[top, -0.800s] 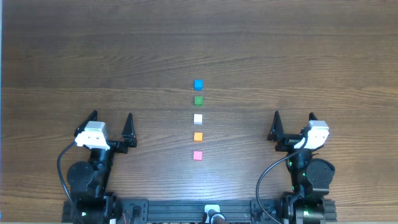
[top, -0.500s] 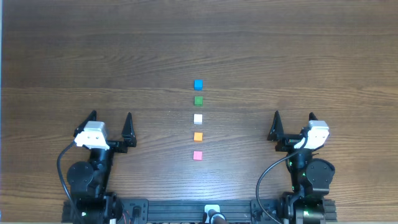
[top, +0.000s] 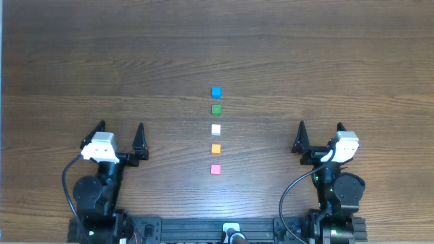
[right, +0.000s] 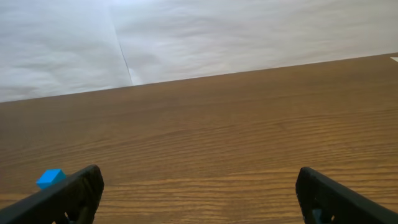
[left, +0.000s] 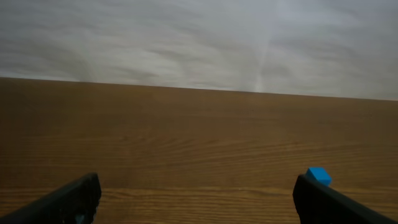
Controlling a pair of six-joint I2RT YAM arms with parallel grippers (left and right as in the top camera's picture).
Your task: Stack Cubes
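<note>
The wooden worktop (top: 217,41) takes up most of the top view, its grain running from side to side. Along its near edge stand the left arm (top: 98,193) and the right arm (top: 337,190), each folded back close to its own base, well apart from each other and from the cubes. The left tool (top: 121,126) is spread wide with nothing between its fingers, and the right tool (top: 320,126) is spread just as wide and also holds nothing. Both point away from the bases over bare wood. Between the two arms, five small cubes lie in a straight line running away from the bases, each flat on the worktop and apart from its neighbours, none on top of another. Farthest from the bases is the blue cube (top: 216,92), then the green cube (top: 216,110), the white cube (top: 216,129) and the orange cube (top: 216,148). The pink cube (top: 215,169) lies nearest the bases.
</note>
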